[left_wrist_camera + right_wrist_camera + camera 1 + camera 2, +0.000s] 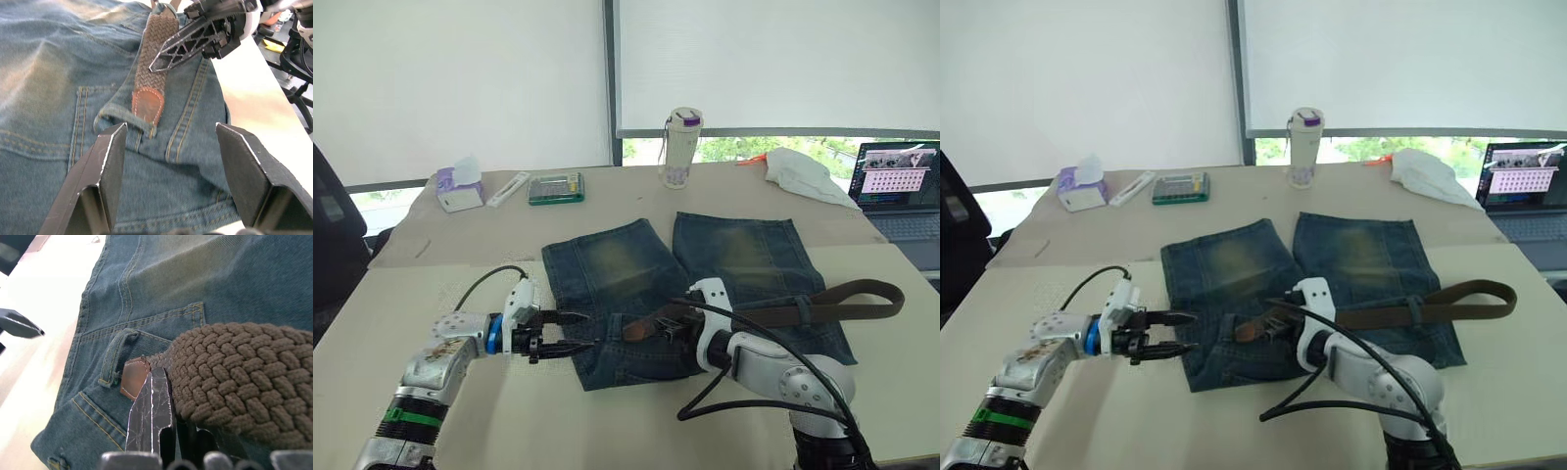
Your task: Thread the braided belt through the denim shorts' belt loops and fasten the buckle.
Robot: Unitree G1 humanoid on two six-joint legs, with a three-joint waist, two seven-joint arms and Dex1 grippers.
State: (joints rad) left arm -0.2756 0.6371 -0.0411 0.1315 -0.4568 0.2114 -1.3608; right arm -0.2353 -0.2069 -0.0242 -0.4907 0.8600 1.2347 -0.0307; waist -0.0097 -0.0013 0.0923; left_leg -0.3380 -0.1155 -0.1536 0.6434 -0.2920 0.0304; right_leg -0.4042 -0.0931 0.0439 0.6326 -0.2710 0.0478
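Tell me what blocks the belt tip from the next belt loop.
Nothing visible: the braided belt, held by the right pincer, has its leather tip just short of the belt loop; left pincer open beside it.

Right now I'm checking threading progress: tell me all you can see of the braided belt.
The braided belt is a dark brown woven strap with a reddish leather tip. It lies across the denim shorts along the waistband, threaded under one loop, curling back past the shorts' edge. The right gripper pinches it near the tip, which sits at another loop.
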